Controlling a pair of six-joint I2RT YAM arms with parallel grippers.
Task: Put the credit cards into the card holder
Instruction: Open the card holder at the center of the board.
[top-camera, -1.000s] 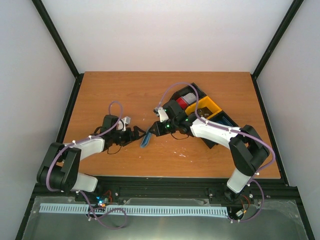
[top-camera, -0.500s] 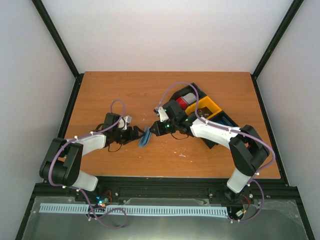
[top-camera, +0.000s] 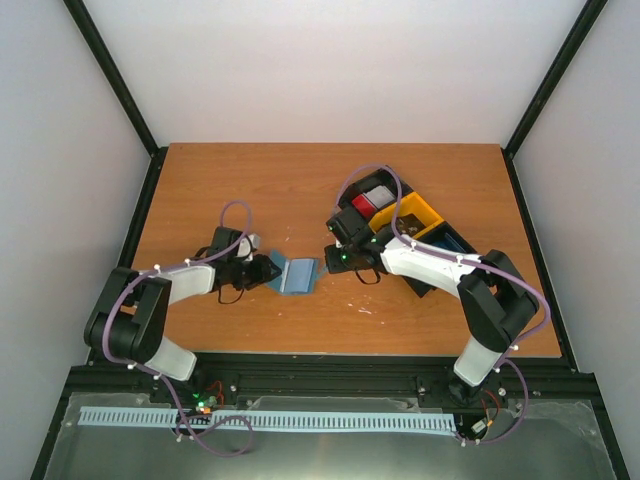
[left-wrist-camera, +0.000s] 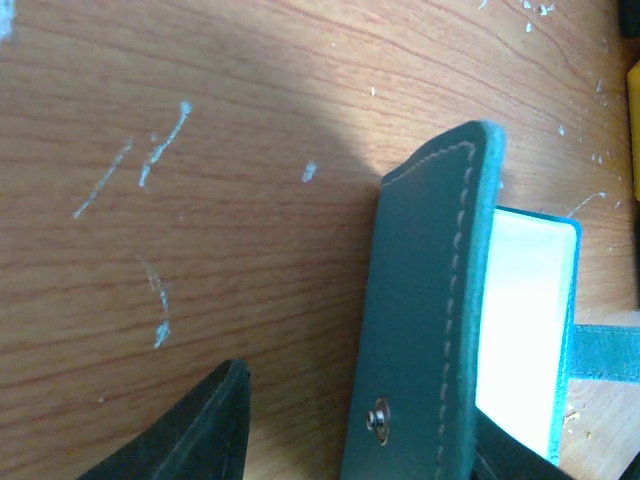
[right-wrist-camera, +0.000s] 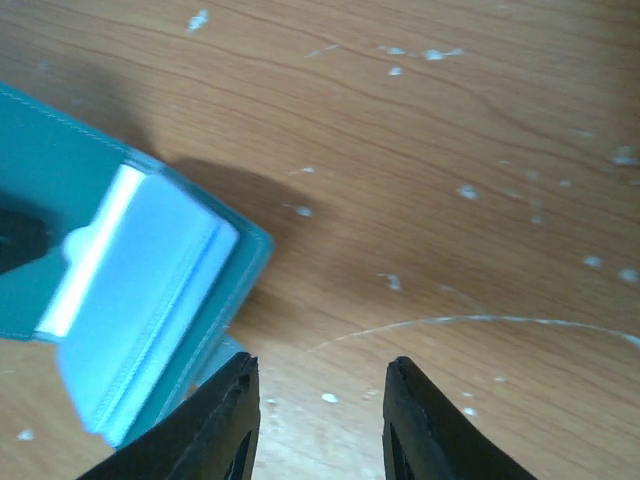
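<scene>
Since half a second ago the card holder (top-camera: 298, 276) has gone from standing folded, edge-on between the two arms, to lying spread open on the wooden table (top-camera: 250, 190). The right wrist has pulled back from over the holder.

Left gripper (top-camera: 262, 270) sits at the holder's left edge. In the left wrist view its dark fingers stand apart with the raised flap between them, bare wood showing on one side. Right gripper (right-wrist-camera: 322, 362) is just right of the holder, fingers spread over bare wood.

Holder: blue-grey, leather-like, stitched rim, rounded corners, small metal snap stud (left-wrist-camera: 378, 420), pale glossy inner pocket. The wood is grained and flecked with white scuffs.

Red credit cards (top-camera: 368, 207) lie in the black-and-yellow tray (top-camera: 425, 212), right of the holder, beyond the right gripper.
</scene>
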